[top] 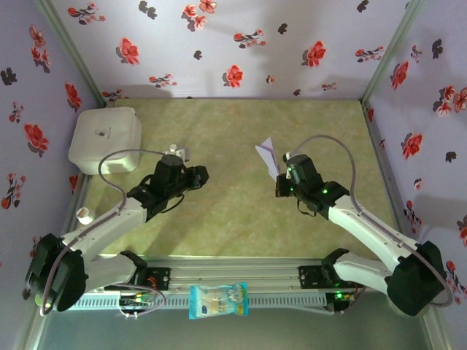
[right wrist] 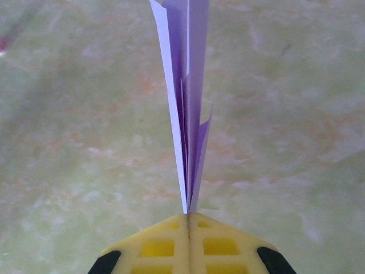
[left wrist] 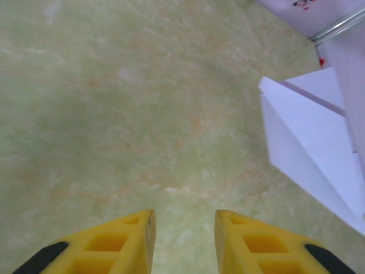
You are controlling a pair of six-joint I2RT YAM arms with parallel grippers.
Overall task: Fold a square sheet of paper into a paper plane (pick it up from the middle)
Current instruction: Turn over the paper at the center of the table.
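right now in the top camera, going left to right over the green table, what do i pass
white rounded box → left gripper, open → paper plane → right gripper, shut on the plane

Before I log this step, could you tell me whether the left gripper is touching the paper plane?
Apart. The top view shows bare table between the left gripper and the paper plane.
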